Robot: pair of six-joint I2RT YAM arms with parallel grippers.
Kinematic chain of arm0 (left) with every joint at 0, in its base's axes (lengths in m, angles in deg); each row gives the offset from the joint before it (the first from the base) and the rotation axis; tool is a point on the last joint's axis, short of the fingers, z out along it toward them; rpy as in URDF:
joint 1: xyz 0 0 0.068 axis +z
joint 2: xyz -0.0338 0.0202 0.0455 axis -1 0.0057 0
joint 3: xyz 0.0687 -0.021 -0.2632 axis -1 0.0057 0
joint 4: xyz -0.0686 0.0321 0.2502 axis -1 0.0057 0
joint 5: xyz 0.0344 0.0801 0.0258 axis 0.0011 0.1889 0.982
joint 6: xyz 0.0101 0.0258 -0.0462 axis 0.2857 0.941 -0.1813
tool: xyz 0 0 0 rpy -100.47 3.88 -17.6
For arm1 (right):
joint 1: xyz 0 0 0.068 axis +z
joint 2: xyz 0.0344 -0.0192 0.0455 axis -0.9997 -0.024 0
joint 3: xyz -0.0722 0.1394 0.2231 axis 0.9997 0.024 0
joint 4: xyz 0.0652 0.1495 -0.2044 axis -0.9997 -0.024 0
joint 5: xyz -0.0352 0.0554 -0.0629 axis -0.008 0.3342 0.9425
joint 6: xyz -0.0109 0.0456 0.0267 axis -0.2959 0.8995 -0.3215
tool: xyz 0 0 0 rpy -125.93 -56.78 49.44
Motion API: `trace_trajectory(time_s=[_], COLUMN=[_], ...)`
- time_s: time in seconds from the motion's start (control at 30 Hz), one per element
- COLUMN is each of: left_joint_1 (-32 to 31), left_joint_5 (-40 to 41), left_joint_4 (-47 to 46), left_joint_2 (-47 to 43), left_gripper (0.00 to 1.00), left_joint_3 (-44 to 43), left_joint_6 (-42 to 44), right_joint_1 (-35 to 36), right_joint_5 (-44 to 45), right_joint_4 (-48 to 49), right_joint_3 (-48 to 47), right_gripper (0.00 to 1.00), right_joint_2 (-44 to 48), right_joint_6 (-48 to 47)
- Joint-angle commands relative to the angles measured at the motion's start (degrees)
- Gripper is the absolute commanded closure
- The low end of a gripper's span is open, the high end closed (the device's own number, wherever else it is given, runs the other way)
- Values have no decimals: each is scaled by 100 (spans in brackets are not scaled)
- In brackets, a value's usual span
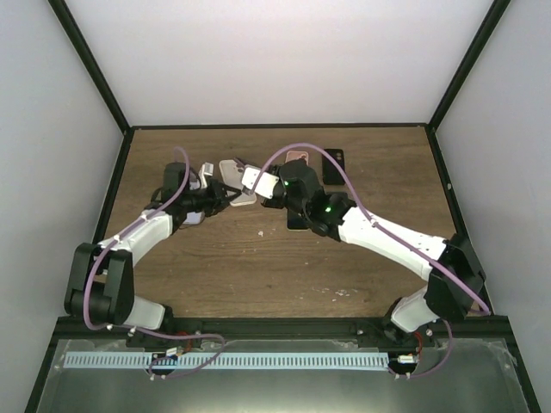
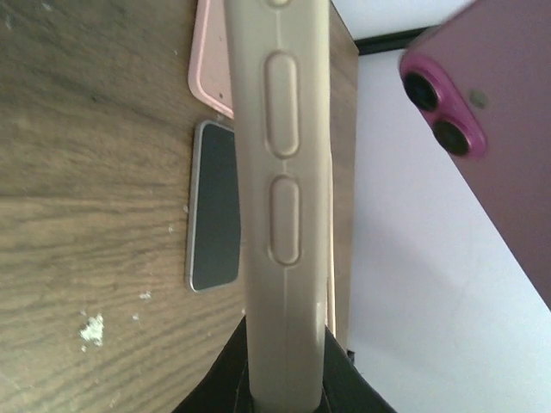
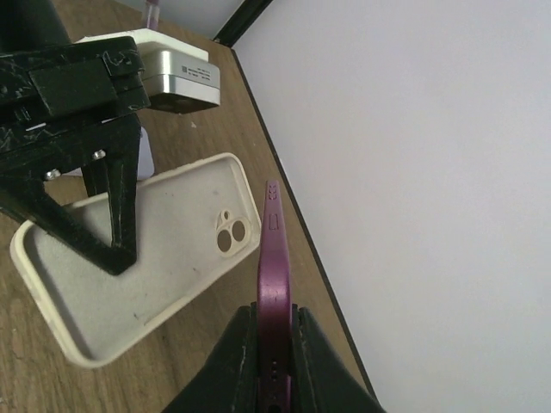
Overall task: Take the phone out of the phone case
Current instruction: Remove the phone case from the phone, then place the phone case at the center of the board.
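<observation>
The left gripper is closed on the long edge of the beige phone case and holds it over the table. The phone case is empty. The right gripper is closed tight on the purple phone, which is out of the case, just beside its open side and, as it seems, not touching it. A dark phone and a pink case lie on the table.

The right gripper clamped the purple phone edge-on above the wooden table, clear of the cream case, whose empty shell, camera cutout showing, sat tilted in the left gripper just beside it.
</observation>
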Motion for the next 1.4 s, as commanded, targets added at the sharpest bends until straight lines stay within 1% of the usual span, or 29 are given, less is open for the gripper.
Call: trace_trajectory(time_s=[0.0, 0.03, 0.2, 0.3, 0.43, 0.5, 0.7, 0.83, 1.03, 1.33, 1.37], left_joint_1=[97, 97, 91, 59, -30, -67, -204, -308, -354, -387, -388], left_joint_5=[258, 201, 19, -203, -69, -73, 69, 369, 611, 1135, 1213], left_joint_4=[454, 685, 1940, 2292, 3098, 3282, 3196, 3223, 3611, 3762, 3800], left_joint_2=[252, 373, 1350, 1962, 2829, 3213, 4157, 4615, 5405, 5978, 6017], left_gripper=[100, 100, 100, 100, 100, 100, 100, 100, 100, 100, 97], left_joint_3=[-485, -645, -1993, -2607, -3703, -4137, -4969, -5503, -6510, -7122, -7166], left_joint_6=[895, 1201, 2605, 3016, 3618, 3677, 3467, 3381, 3339, 3346, 3358], right_joint_1=[-166, -216, -529, -765, -1020, -1150, -1243, -1263, -1306, -1323, -1319], right_joint_5=[144, 104, -33, -75, -196, -237, -270, -294, -423, -435, -440], right_joint_4=[137, 79, -87, -90, -233, -304, -409, -437, -539, -586, -585], right_joint_3=[-418, -428, -313, -188, -161, -202, -220, -213, -346, -334, -334], right_gripper=[99, 99, 99, 99, 99, 99, 99, 99, 99, 99, 99], right_joint_2=[374, 431, 718, 861, 1084, 1147, 1203, 1196, 1133, 1148, 1148], right_joint_6=[-5, 44, 250, 366, 597, 670, 723, 796, 928, 935, 934])
